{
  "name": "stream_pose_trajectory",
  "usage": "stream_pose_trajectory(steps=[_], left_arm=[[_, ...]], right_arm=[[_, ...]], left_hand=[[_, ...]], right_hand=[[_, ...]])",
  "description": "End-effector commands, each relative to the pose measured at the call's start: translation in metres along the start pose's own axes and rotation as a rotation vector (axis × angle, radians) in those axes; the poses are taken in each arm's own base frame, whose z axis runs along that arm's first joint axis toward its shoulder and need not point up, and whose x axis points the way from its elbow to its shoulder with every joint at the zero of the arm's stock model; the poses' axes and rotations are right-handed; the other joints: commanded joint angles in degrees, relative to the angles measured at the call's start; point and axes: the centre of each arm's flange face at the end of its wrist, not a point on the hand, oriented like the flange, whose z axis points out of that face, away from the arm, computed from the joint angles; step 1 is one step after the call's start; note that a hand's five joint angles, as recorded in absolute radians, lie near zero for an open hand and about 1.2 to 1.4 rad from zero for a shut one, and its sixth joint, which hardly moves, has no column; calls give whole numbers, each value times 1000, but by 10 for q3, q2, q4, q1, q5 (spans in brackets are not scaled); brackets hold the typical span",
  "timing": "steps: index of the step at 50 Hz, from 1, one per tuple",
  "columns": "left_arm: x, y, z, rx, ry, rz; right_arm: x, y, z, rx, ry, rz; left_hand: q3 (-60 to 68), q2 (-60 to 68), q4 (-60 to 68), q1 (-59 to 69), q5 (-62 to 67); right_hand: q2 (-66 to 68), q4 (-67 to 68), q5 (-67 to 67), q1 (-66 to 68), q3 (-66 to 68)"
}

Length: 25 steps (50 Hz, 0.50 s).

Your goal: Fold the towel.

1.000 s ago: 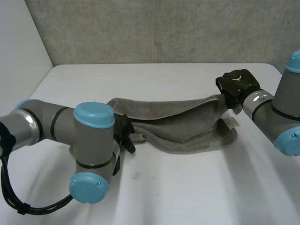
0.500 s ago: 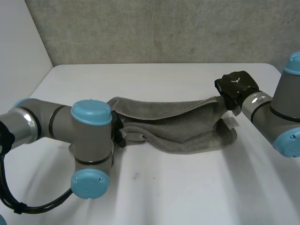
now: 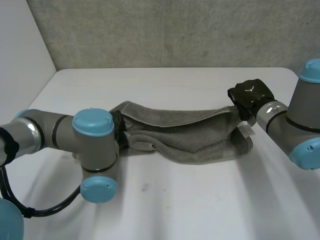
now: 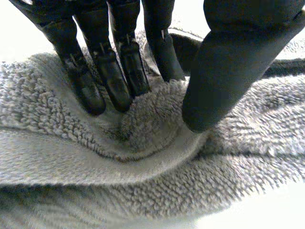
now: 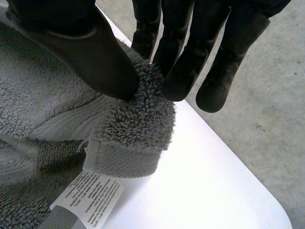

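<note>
White table (image 3: 190,200) is bearing the towel (image 3: 190,135), left hand (image 4: 119,71) closing on one end and right hand (image 3: 249,95) pinching the other, shallow grip possibly slipping under tension.

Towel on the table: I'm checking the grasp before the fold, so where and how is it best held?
Probably at the upper layer's two end corners, pinched from above between thumb and fingers. The towel lies long and limp, so holding both ends lifts it evenly. The right hand pinches the corner by the label; the left hand is closing on the other end.
</note>
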Motion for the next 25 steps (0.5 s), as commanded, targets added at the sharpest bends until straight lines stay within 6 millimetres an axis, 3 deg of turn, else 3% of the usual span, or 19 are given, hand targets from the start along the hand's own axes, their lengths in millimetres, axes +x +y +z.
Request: stream_pose_trajectory(steps=[1, 6, 8, 9, 11, 12, 13, 14, 16, 19, 25], left_arm=[[-3, -4, 9, 47, -15, 16], [-13, -26, 9, 85, -46, 29], [-18, -54, 0, 134, -44, 24], [-18, -54, 0, 135, -44, 24], [-30, -80, -9, 174, -60, 33], [-30, -80, -9, 175, -60, 33], [-37, -96, -14, 193, -63, 50], [-38, -96, -14, 194, -63, 50], [-49, -117, -26, 196, -36, 107], [-58, -133, -36, 189, 4, 155], [-70, -148, -53, 147, 28, 194]], right_arm=[[0, 0, 0, -1, 0, -2], [6, -8, -1, 18, 18, -2], [11, -11, -2, 24, 27, -2], [11, -11, -2, 24, 27, -2], [18, -24, -10, 33, 36, -8], [18, -24, -10, 33, 36, -8], [21, -30, -16, 24, 33, -14], [26, -33, -21, 6, 31, -21], [34, -35, -27, -23, 35, -26], [52, -38, -40, -77, 48, -34], [61, -44, -61, -128, 34, -21]], left_hand=[[244, 243, 242, 244, 248], [244, 243, 242, 244, 248], [244, 243, 242, 244, 248], [244, 243, 242, 244, 248], [244, 243, 242, 244, 248], [244, 243, 242, 244, 248], [244, 243, 242, 244, 248], [244, 243, 242, 244, 248], [244, 243, 242, 244, 248], [244, 243, 242, 244, 248], [244, 243, 242, 244, 248]], right_hand=[[50, 33, 39, 44, 38], [50, 33, 39, 44, 38], [50, 33, 39, 44, 38], [50, 33, 39, 44, 38], [50, 33, 39, 44, 38], [50, 33, 39, 44, 38], [50, 33, 39, 44, 38], [50, 33, 39, 44, 38], [50, 33, 39, 44, 38], [50, 33, 39, 44, 38], [50, 33, 39, 44, 38]])
